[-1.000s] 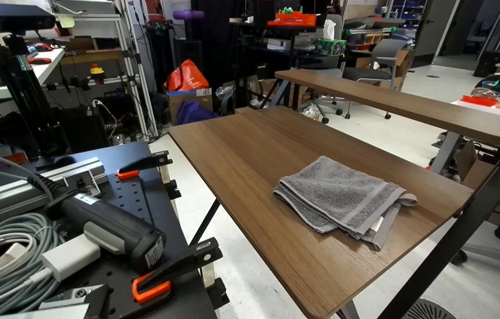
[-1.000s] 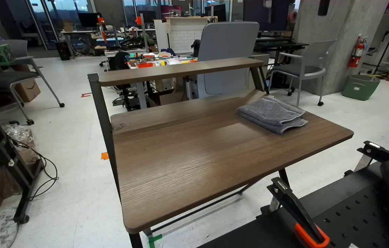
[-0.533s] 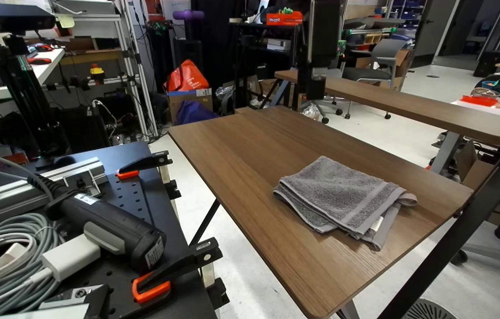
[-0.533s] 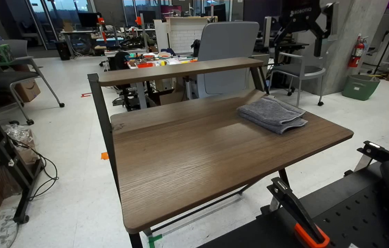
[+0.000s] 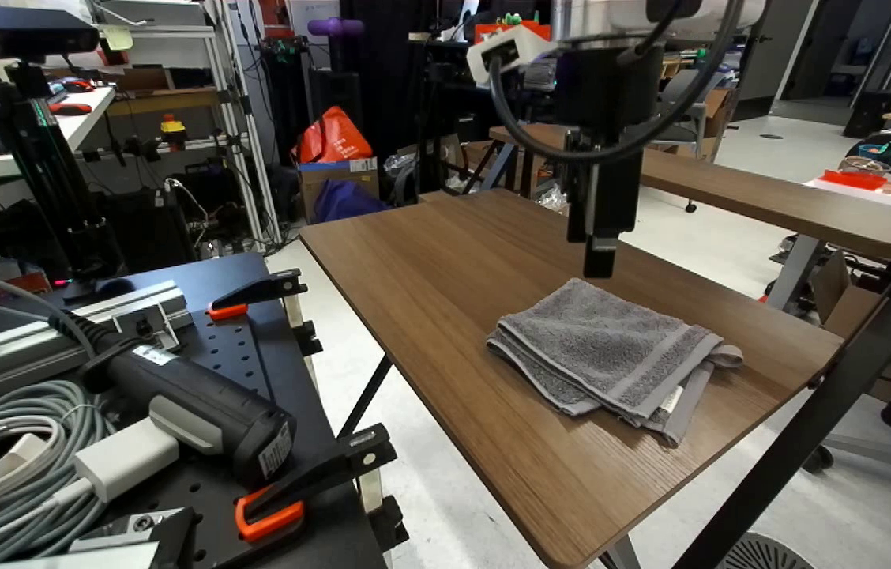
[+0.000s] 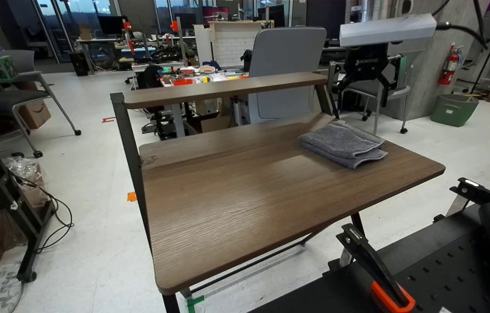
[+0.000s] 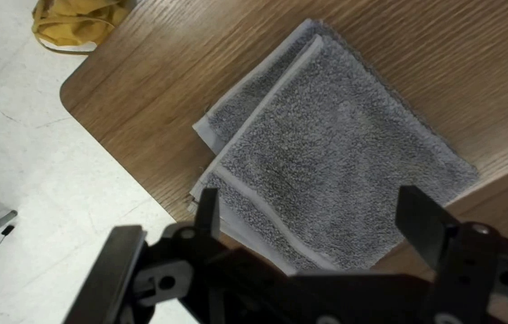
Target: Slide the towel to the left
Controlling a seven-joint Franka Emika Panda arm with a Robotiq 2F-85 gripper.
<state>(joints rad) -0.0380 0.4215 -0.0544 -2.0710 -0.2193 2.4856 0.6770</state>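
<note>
The towel is a grey, folded cloth lying on the brown tabletop near one end. It also shows in an exterior view and fills much of the wrist view. Its folded layers and pale trim are visible. My gripper hangs above the table, apart from the towel. In an exterior view its fingers are spread, pointing down, above and beyond the towel. In the wrist view the open fingers frame part of the towel with nothing between them.
A raised brown shelf runs along the table's long side. A black bench with clamps, a dark handheld device and coiled cables stands beside the table. The table's rounded corner lies near the towel.
The arm and gripper have come into the exterior views and moved down toward the table, above the towel. The towel has not moved.
</note>
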